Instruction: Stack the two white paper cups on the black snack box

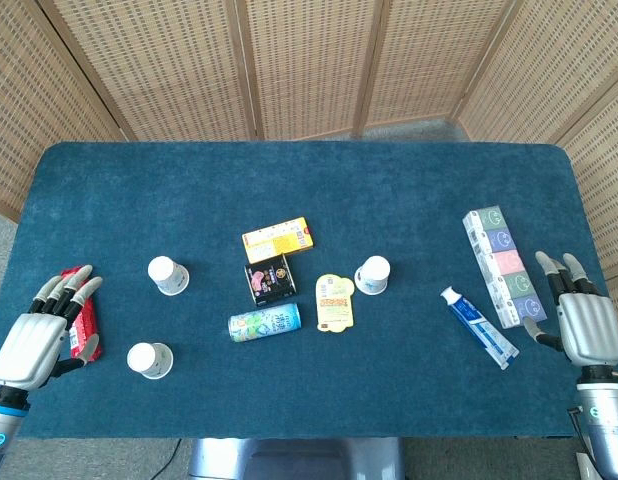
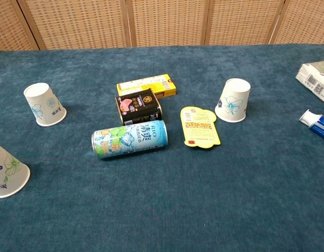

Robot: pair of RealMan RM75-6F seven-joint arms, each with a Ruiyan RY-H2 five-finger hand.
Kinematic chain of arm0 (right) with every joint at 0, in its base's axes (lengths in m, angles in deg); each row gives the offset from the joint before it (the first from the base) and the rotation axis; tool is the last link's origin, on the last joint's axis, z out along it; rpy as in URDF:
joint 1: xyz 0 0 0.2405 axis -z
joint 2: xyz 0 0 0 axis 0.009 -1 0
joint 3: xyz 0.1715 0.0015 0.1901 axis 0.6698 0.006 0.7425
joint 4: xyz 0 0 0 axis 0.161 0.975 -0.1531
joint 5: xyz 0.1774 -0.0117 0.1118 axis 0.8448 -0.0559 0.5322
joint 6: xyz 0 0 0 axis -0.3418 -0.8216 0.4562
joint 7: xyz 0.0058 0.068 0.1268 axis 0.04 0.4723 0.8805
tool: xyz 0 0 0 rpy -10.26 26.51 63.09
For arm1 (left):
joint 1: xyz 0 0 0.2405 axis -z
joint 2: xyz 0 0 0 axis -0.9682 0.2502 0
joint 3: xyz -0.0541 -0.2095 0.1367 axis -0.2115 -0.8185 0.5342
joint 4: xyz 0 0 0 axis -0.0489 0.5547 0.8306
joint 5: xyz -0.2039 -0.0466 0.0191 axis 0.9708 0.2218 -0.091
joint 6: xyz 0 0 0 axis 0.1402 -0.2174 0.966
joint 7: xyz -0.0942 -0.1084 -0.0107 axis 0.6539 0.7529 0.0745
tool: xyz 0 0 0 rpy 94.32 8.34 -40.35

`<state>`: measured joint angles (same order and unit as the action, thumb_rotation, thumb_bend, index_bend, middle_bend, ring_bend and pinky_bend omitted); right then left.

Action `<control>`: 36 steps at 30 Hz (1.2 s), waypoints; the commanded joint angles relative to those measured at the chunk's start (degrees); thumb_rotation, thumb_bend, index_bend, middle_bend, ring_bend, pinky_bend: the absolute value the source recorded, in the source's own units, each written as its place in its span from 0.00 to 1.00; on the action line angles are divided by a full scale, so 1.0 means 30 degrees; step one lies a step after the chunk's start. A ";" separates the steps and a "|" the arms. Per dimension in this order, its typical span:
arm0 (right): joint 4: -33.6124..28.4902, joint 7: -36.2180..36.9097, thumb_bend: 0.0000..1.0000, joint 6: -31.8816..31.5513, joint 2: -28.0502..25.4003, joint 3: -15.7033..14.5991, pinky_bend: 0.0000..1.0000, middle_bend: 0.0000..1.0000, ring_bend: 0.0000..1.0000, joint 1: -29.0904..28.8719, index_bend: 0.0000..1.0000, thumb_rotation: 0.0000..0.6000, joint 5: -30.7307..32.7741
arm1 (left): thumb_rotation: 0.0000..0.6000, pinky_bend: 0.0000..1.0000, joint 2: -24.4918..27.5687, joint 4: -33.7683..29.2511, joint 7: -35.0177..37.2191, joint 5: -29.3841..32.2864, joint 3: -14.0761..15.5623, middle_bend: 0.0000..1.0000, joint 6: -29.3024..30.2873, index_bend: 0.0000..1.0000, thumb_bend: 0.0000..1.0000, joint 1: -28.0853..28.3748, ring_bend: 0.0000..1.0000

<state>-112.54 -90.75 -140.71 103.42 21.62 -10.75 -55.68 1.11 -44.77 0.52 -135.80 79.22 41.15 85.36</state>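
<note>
White paper cups [image 1: 168, 275] [image 1: 149, 360] [image 1: 372, 275], light and easily crushed, stand upside down around the black snack box [image 1: 268, 279] mid-counter; a gentle hold round the wall looks best. Left hand [image 1: 44, 335] and right hand [image 1: 579, 315] rest empty, fingers apart, at opposite edges.

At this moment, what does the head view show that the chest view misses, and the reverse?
Only the head view shows the left hand, fingers apart over a red packet, the right hand, also holding nothing, and the whole pastel box. Only the chest view makes the floral prints on the cups readable. Both show three upside-down paper cups, the black snack box, yellow box, lying can, yellow packet and toothpaste tube.
</note>
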 commanded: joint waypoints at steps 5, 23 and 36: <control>0.0066 0.0067 0.28 0.0107 0.0066 -0.0018 0.32 0.18 0.00 -0.0047 0.00 1.00 -0.0018 | 1.00 0.03 -0.0009 0.0060 0.0061 0.0029 0.0011 0.00 -0.0114 0.00 0.48 0.0062 0.00; -0.0319 0.0094 0.28 0.0176 -0.0130 0.0119 0.32 0.18 0.00 -0.0128 0.00 1.00 0.0048 | 1.00 0.03 0.1260 -0.0248 0.1076 -0.1056 0.0772 0.00 -0.0925 0.00 0.48 0.0304 0.00; -0.0834 -0.0134 0.28 -0.0080 -0.0357 0.0025 0.32 0.18 0.00 0.0072 0.00 1.00 0.0010 | 1.00 0.02 0.1232 0.0312 0.0771 -0.0847 0.2077 0.00 -0.2832 0.00 0.48 0.0298 0.00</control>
<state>-115.05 -91.15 -140.95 102.35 21.69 -10.53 -55.66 5.03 -44.02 3.05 -138.63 85.15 33.10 86.17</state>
